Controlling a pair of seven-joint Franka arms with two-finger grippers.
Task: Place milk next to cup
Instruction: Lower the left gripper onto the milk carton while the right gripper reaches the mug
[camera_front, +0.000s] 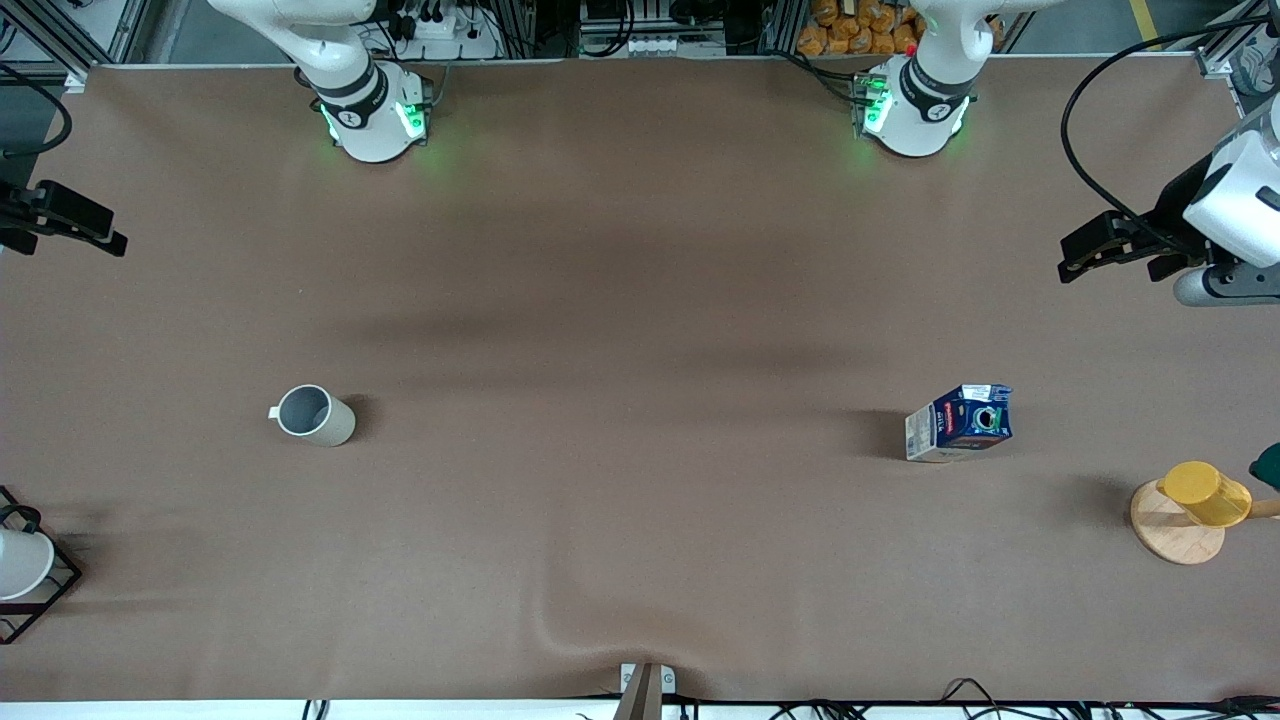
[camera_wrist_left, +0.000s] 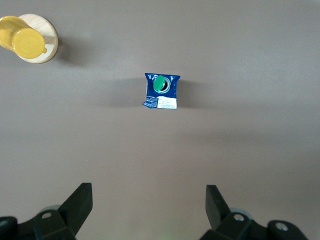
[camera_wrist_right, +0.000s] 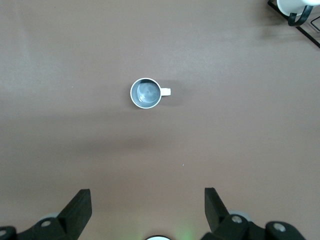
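The milk (camera_front: 960, 422) is a dark blue and white carton standing on the brown table toward the left arm's end; it also shows in the left wrist view (camera_wrist_left: 161, 91). The cup (camera_front: 313, 415), a pale grey mug, stands upright toward the right arm's end, far from the milk, and shows in the right wrist view (camera_wrist_right: 145, 93). My left gripper (camera_front: 1110, 262) hangs high over the table's left-arm end, open and empty (camera_wrist_left: 149, 200). My right gripper (camera_front: 70, 240) hangs high over the right-arm end, open and empty (camera_wrist_right: 148, 200).
A yellow cup on a wooden stand (camera_front: 1195, 505) sits near the left arm's end, nearer the front camera than the milk. A white cup in a black wire rack (camera_front: 20, 565) sits at the right arm's end. A dark green object (camera_front: 1268, 465) shows at the edge.
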